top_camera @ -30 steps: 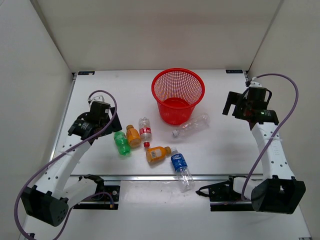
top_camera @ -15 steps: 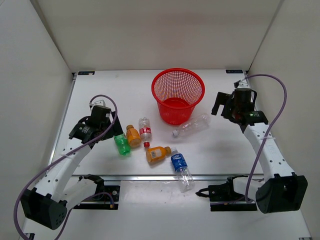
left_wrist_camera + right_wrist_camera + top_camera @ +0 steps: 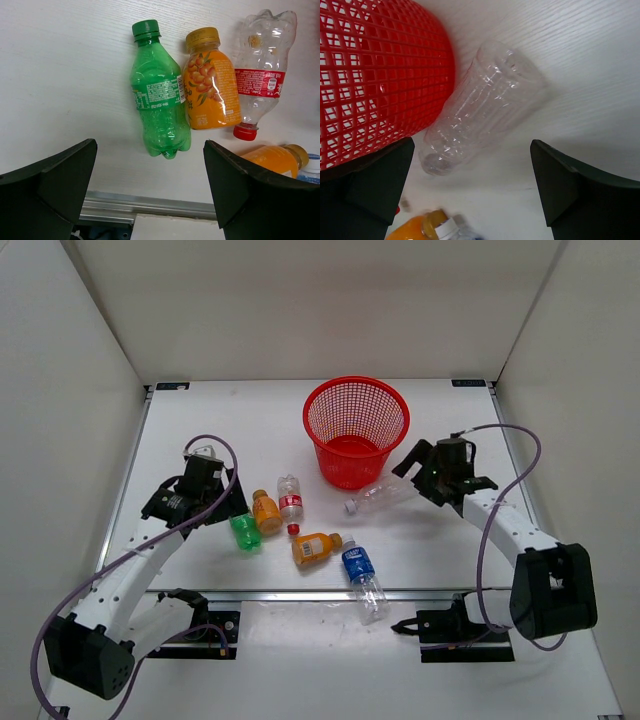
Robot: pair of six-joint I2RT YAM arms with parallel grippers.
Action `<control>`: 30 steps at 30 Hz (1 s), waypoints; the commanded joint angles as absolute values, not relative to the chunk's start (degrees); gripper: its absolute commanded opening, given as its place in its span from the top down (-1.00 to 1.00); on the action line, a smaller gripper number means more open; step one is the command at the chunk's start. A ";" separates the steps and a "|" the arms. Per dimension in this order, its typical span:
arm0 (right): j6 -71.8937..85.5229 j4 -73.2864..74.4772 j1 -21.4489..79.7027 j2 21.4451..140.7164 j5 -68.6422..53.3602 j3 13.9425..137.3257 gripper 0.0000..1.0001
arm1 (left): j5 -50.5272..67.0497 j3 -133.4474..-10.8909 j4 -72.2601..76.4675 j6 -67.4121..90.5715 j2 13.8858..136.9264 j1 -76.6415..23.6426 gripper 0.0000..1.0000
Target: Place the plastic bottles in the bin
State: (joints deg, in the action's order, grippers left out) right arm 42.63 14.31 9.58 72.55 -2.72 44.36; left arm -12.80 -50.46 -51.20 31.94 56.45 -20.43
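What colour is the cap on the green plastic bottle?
Green plastic cap, clearest in the left wrist view.

In 1 second the right end effector (image 3: 415, 478) has swung in from well right of the bin (image 3: 310, 412) to the unlabelled clear bottle (image 3: 385, 492) by the bin's base. Left of the bin, the left end effector (image 3: 226, 508) has edged closer to the green bottle (image 3: 243, 532).

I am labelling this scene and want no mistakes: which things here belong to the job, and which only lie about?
Job: green bottle, two orange bottles, red-label bottle, blue-label bottle, unlabelled clear bottle, red bin.
Lying about: nothing.
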 commanded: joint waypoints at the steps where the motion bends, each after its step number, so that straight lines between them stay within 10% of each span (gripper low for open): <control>1: 51.85 5.28 11.25 74.96 -1.50 42.98 -0.98 | -11.69 -50.54 -50.27 31.20 55.99 -19.34 -0.97; 20: 60.56 -4.31 13.88 87.71 4.22 42.54 -0.94 | -8.87 -49.92 -48.34 31.11 56.78 -18.19 -0.97; 30: 59.60 -7.73 14.07 87.54 9.05 40.44 0.03 | -8.96 -49.30 -47.64 31.90 56.16 -17.93 -0.97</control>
